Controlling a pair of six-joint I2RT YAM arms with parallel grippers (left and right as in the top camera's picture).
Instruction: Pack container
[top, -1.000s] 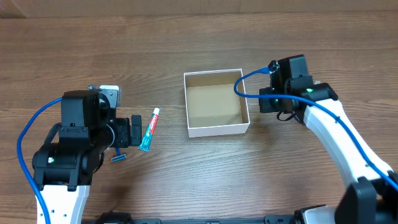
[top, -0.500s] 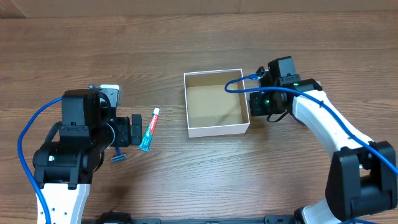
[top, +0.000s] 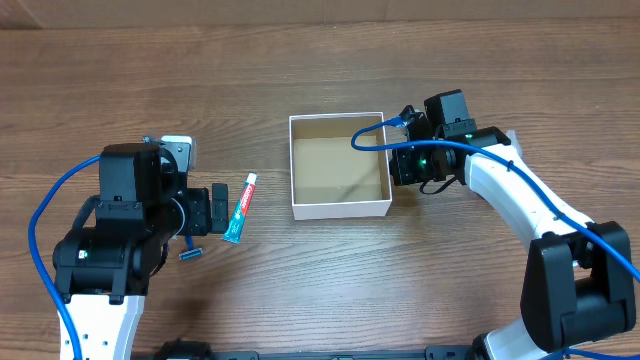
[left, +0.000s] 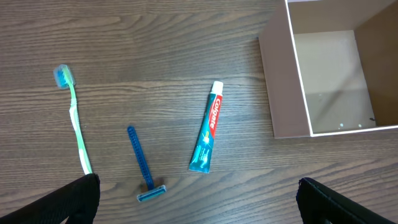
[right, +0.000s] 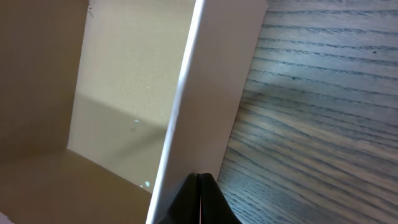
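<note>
One box (top: 340, 209): brown inside.
My left gripper (top: 218, 212): spread wide beside toothpaste (top: 240, 208).
My right gripper (right: 200, 186): pinched together at box's wall.

So the box here is a small square shallow cardboard container (top: 340, 209): white walls, thin white rim, plain brown inside, no lid. It sits flat and upright on the wooden worktop (top: 300, 290), open side up, about mid-table and a bit toward the right, edges roughly square with the worktop's. From overhead the whole brown floor shows, with a soft shadow across it. In the left wrist view its outer wall (left: 280, 87) looks shaded and pinkish. The right wrist view shows one white wall (right: 217, 81) very close up.
</note>
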